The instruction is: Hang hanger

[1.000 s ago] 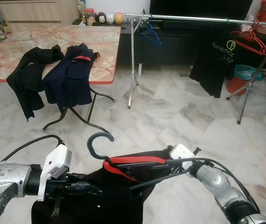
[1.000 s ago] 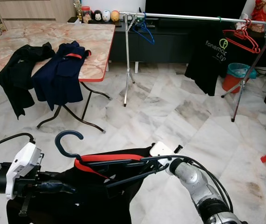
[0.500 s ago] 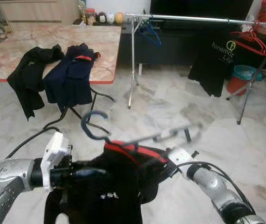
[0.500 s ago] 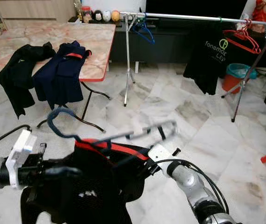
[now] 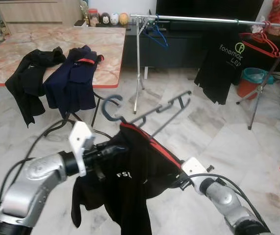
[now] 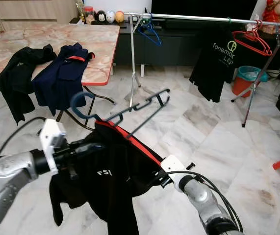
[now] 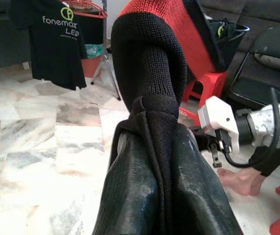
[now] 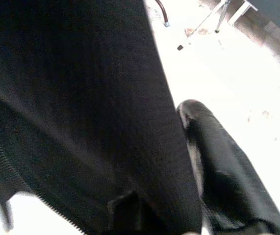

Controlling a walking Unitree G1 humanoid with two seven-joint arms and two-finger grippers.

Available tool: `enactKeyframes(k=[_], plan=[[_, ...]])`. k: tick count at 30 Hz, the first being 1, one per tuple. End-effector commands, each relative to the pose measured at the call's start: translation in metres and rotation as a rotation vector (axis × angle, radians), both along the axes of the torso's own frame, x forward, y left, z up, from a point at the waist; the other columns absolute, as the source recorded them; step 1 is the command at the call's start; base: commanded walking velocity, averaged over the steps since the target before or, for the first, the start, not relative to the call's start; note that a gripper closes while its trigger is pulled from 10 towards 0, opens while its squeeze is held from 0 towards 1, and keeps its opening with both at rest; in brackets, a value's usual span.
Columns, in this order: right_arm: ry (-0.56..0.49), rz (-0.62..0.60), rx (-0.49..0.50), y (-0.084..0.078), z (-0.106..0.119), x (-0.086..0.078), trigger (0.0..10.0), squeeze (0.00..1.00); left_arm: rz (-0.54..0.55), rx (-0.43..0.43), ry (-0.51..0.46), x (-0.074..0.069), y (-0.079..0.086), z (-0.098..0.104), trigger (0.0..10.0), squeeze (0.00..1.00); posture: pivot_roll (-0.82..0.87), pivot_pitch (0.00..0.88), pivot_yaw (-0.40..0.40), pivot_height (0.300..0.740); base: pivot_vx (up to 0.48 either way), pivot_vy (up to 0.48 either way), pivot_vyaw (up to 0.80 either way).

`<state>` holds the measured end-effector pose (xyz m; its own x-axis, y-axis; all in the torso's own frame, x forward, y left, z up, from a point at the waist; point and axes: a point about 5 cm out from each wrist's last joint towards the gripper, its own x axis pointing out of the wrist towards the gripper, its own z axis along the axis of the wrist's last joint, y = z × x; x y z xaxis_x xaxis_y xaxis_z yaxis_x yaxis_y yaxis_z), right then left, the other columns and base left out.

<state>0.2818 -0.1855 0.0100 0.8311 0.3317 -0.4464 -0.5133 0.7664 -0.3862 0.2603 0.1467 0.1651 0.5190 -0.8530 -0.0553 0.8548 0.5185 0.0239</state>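
Both fingers, left (image 5: 111, 151) and right (image 5: 175, 182), pinch the black shirt (image 5: 130, 186) on its hanger (image 5: 149, 110), rack (image 5: 203, 19) beyond

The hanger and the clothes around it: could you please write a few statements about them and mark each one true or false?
1. The hanger carries a black garment with a red collar. True.
2. The left gripper is shut on the garment. True.
3. The rail has nothing hanging on it. False: a black T-shirt, a blue hanger and red hangers hang there.
4. The dark blue garment lies on the floor. False: it is draped over the table edge.
5. The hanger's hook is already on the rail. False: it is held well short of it.
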Motion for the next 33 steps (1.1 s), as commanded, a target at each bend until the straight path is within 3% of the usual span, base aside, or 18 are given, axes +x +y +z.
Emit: enactKeyframes(k=[1,13,19,22,25,28,33], plan=[[-0.014,-0.02,0.021,-0.002,0.003,0.001,10.0,1.0,-0.002,0.02,-0.066,0.002,-0.003,0.009,10.0,0.0,0.09,0.0,-0.019,0.74,0.0,0.0,0.0],[0.013,0.089,-0.024,0.003,0.005,-0.002,10.0,1.0,0.024,0.06,-0.064,0.006,-0.004,0.001,10.0,0.0,0.09,0.0,-0.012,0.74,0.0,0.0,0.0],[0.004,0.045,-0.036,-0.003,0.005,-0.001,10.0,1.0,0.018,0.055,-0.059,0.005,-0.004,0.001,10.0,0.0,0.09,0.0,-0.015,0.74,0.0,0.0,0.0],[0.005,-0.027,0.026,-0.006,0.006,0.001,10.0,1.0,-0.01,0.045,-0.047,0.003,-0.006,0.001,10.0,0.0,0.09,0.0,-0.015,0.74,0.0,0.0,0.0],[0.069,-0.063,0.152,-0.003,0.003,0.0,10.0,1.0,-0.027,0.047,-0.034,0.0,-0.005,0.0,10.0,0.0,0.09,0.0,-0.014,0.74,0.0,0.0,0.0],[0.207,0.024,0.144,0.002,-0.009,-0.011,10.0,1.0,-0.034,0.051,-0.028,0.0,-0.005,-0.001,10.0,0.0,0.09,0.0,-0.012,0.74,0.0,0.0,0.0],[0.261,0.09,0.164,0.005,-0.012,-0.017,10.0,1.0,-0.044,0.05,-0.021,-0.002,-0.006,-0.002,10.0,0.0,0.09,0.0,-0.011,0.74,0.0,0.0,0.0]])
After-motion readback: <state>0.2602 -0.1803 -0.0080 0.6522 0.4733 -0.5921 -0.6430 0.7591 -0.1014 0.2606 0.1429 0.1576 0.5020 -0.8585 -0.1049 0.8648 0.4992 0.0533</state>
